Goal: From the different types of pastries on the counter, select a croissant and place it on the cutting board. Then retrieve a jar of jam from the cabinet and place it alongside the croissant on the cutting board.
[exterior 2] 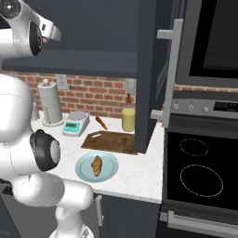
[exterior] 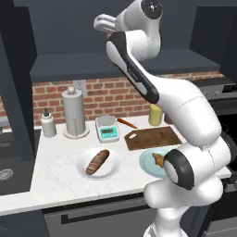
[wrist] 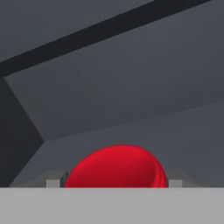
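Red jar of jam (wrist: 116, 168) — between the fingers (wrist: 53, 183).

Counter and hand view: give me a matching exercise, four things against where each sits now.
Things:
1. croissant
2. loaf
3. jar of jam
4. scale

Places:
A. on the white plate
B. at the gripper, between its tips
C. left of the cutting board, near the brick wall
D. on the pale blue plate

Pairs: 1-D, 2-A, 3-B, 4-C
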